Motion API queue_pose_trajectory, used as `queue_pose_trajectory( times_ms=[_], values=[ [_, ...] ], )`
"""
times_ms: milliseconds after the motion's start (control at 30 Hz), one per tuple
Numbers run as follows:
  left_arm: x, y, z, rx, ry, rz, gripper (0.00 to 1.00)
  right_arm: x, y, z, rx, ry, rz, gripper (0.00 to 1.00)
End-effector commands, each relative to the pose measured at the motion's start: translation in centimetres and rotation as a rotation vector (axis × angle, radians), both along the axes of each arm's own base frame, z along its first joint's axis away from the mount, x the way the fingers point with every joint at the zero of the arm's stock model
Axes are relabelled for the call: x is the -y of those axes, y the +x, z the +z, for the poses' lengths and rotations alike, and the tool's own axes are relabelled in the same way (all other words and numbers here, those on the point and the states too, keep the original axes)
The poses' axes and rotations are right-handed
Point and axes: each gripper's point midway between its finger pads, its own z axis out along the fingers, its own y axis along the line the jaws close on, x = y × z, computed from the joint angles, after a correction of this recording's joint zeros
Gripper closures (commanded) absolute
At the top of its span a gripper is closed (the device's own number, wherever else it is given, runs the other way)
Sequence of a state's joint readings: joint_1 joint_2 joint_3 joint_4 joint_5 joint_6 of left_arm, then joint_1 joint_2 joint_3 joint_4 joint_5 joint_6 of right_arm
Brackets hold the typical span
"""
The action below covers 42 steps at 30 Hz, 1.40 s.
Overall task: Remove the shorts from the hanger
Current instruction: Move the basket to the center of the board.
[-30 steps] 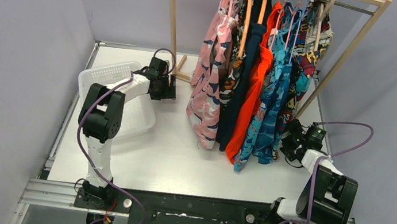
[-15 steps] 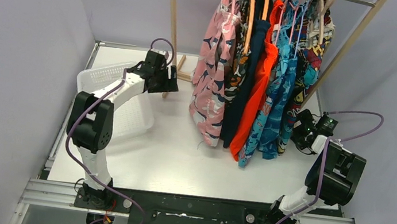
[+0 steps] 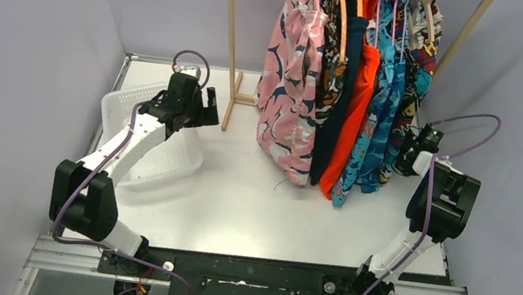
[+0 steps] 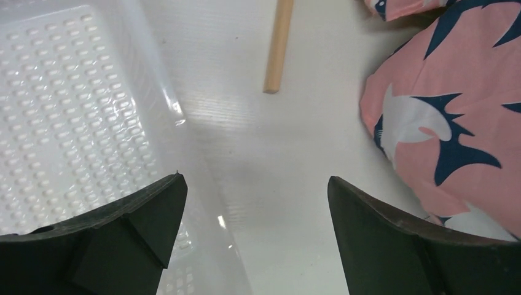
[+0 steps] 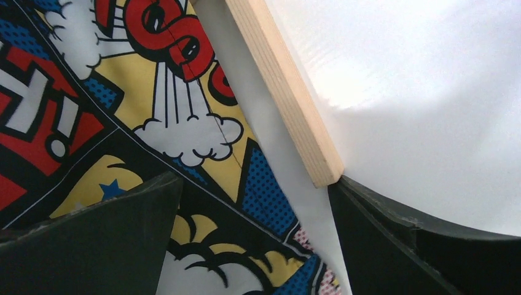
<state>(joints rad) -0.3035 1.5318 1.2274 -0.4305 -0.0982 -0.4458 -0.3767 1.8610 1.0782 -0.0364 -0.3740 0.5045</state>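
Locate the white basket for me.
Top view: the white basket sits on the left, beneath the left arm, with the pink shorts hanging to its right.

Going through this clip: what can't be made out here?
- Top view: wooden rack, its rail and the hanger hooks cut off by the upper edge.
- Top view: black printed shorts, mostly covered by the pink shorts and navy shorts.
- Right wrist view: too close; whether the right end effector touches the comic-print shorts cannot be told.
- Left wrist view: white basket, cropped at the left edge.

Bright, even light (soft shadows)
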Motion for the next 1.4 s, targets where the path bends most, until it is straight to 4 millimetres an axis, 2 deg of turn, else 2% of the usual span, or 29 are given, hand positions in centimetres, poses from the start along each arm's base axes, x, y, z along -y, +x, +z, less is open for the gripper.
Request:
queue_pose_trajectory(
  times_ms=[0,167,267,367,467,533,600,667,767,967,1000,1067,1167,1267,1367],
  values=[
    [-2.3,-1.2,-0.6,-0.001,0.027,0.064,0.14,1.9,1.6,1.3,-0.071,-0.258,-0.092,0.04],
    [-2.7,-1.3,-4.3,-0.104,0.069,0.048,0.15,2.1,-1.6,2.4,-0.072,-0.266,-0.183,0.00],
    [-4.4,-1.8,-6.7,-0.178,0.162,0.100,0.17,1.6,-3.8,3.7,-0.042,-0.260,-0.182,0.02],
    [-7.2,-2.5,-8.6,-0.252,0.287,0.174,0.21,1.4,-5.3,4.7,-0.032,-0.225,-0.178,0.02],
    [-7.8,-2.8,-9.4,-0.285,0.339,0.152,0.29,1.9,-7.2,6.1,-0.041,-0.232,-0.213,0.02],
    [-6.7,-2.9,-9.7,-0.297,0.341,0.069,0.39,2.1,-8.3,7.4,-0.025,-0.233,-0.252,0.02],
    [-4.8,-3.3,-10.3,-0.315,0.355,-0.072,0.54,1.9,-9.3,8.7,0.008,-0.228,-0.280,0.02],
    [-3.4,-4.1,-10.9,-0.340,0.412,-0.182,0.60,1.7,-10.2,10.3,0.048,-0.229,-0.309,0.02],
    [-2.4,-5.1,-11.7,-0.374,0.503,-0.304,0.62,1.1,-11.4,12.8,0.116,-0.230,-0.317,0.02],
    [-4.6,-5.1,-10.9,-0.354,0.624,-0.267,0.63,-0.7,-13.4,16.7,0.204,-0.233,-0.257,0.02],
    [-5.0,-4.8,-10.5,-0.339,0.619,-0.243,0.60,-0.9,-13.7,17.2,0.212,-0.237,-0.248,0.02],
    [-5.8,-4.2,-9.9,-0.326,0.610,-0.208,0.49,-1.3,-14.4,18.0,0.220,-0.250,-0.226,0.02],
    [-7.3,-3.5,-9.0,-0.315,0.621,-0.144,0.44,-1.8,-15.5,19.3,0.232,-0.269,-0.204,0.02],
    [-7.0,-3.0,-7.4,-0.254,0.591,-0.109,0.37,-2.5,-16.7,20.9,0.259,-0.276,-0.183,0.02],
    [-6.9,-2.6,-4.7,-0.155,0.545,-0.051,0.26,-4.3,-17.6,23.2,0.350,-0.270,-0.110,0.02]
  ],
)
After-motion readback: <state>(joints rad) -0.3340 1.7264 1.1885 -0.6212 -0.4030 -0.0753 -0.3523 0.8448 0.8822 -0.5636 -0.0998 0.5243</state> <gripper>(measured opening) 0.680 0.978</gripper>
